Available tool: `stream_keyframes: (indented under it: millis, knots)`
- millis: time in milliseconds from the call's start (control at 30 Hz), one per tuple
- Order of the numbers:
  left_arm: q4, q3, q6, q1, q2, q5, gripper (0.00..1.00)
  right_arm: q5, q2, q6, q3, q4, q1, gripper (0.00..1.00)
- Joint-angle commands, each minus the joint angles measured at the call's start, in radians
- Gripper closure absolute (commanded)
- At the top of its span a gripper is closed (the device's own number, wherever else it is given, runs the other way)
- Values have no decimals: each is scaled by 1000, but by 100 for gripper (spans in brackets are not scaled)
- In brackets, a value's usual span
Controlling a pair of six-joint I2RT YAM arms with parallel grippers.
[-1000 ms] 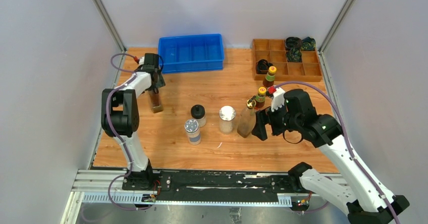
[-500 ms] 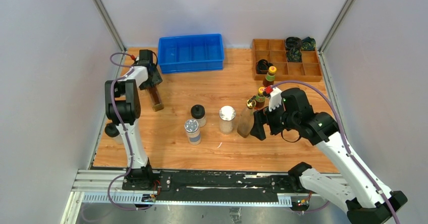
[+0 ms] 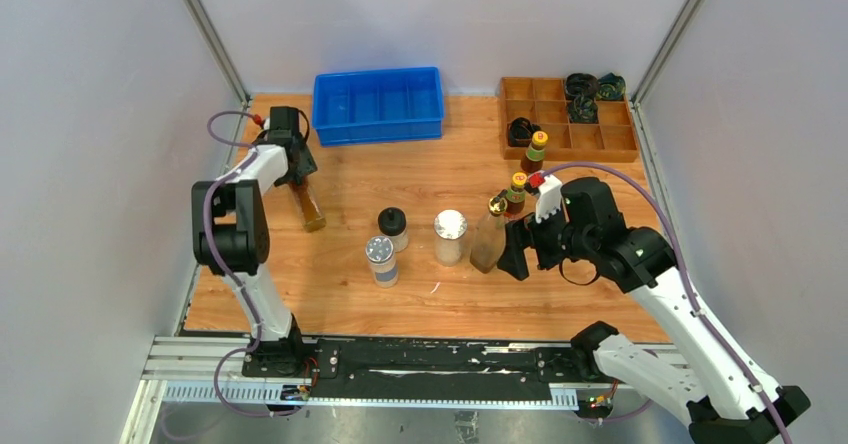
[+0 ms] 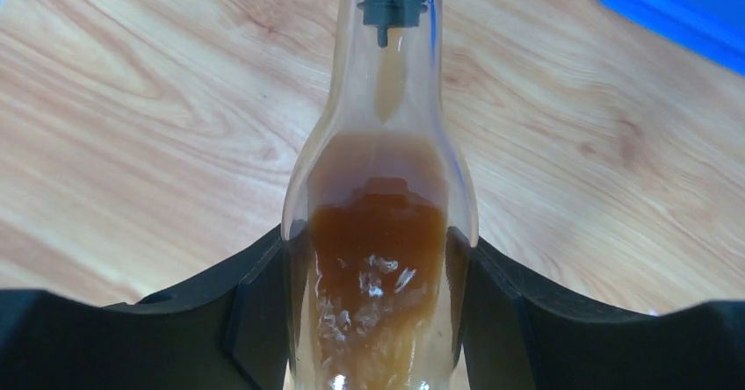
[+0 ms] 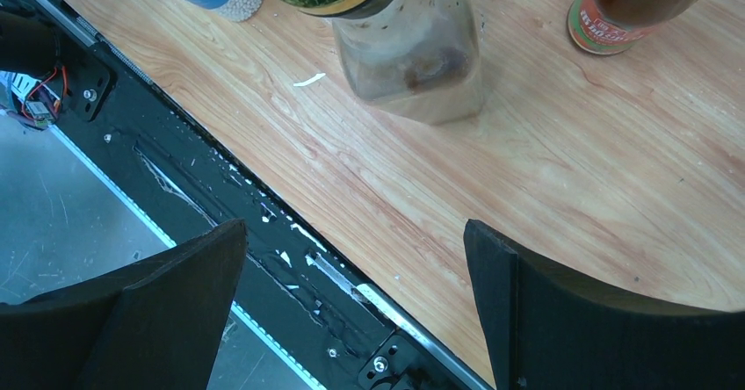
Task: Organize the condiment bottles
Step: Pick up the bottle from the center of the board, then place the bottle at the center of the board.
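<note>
Left hand (image 3: pixel 298 176) was clamped on the left cruet (image 3: pixel 309 207), and from above that cruet leaned over, tilted off upright, at the left side of the surface (image 3: pixel 420 169), short of the blue bin (image 3: pixel 379 104). The left wrist view had it close up: left hand (image 4: pixel 376 236) with a black finger (image 4: pixel 255 311) pressed to each side of the glass, the left cruet (image 4: pixel 378 170) part full of amber liquid.

Over on the right, the right hand (image 3: pixel 514 250) stood wide open and held nothing, just beside the right cruet (image 3: pixel 489 240), which stood upright. The right wrist view showed the right hand (image 5: pixel 354 232) spread, with the right cruet (image 5: pixel 408 43) ahead of the fingertips, not between them, and a red-labelled near sauce bottle (image 5: pixel 646 3) off to one side.

Mid-surface stood the blue-labelled shaker (image 3: pixel 380 260), the second shaker (image 3: pixel 450 236) and a black-capped jar (image 3: pixel 392 227), close together but apart. The near sauce bottle (image 3: pixel 515 193) stood just behind the right cruet; the far sauce bottle (image 3: pixel 536 151) stood at the front edge of the wooden tray (image 3: pixel 600 142).
</note>
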Motion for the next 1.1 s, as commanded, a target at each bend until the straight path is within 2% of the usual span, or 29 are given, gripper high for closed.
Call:
stream_keyframes:
  millis: [0, 233, 700, 867, 1067]
  knots:
    - [127, -69, 26, -39, -218, -43, 84, -6, -24, 9, -5, 4, 8, 0]
    - [327, -326, 60, -116, -523, -84, 84, -17, -55, 28, -9, 14, 8, 0]
    - [637, -742, 124, -321, -947, -272, 90, -29, -136, 102, -23, 64, 8, 1]
    - [741, -879, 140, -351, -1120, -235, 90, -51, -129, 116, -19, 73, 8, 1]
    - [825, -1019, 143, -353, -1325, -69, 90, -57, -144, 125, -15, 73, 8, 2]
